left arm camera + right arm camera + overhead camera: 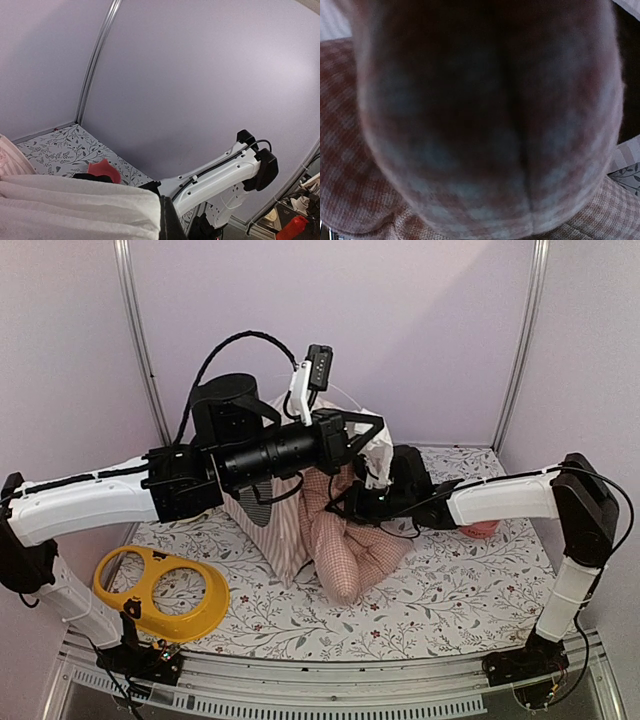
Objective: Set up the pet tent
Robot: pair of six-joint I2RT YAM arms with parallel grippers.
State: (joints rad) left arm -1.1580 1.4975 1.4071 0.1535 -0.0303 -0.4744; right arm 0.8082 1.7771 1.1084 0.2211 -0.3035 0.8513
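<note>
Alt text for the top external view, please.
The pet tent is a crumpled striped heap mid-table, a pink checked cushion bulging out in front, with the left arm and right arm meeting over it. A yellow two-hole tray lies near left.

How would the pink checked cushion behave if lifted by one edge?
Probably floppy: the pink checked cushion bulges and folds against the pet tent. Likely light and padded, so it should sag, not roll.

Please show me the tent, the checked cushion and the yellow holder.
tent [285, 540]: top view, striped side wall.
checked cushion [345, 550]: top view, rounded lower part.
yellow holder [200, 615]: top view, outer wall.
</note>
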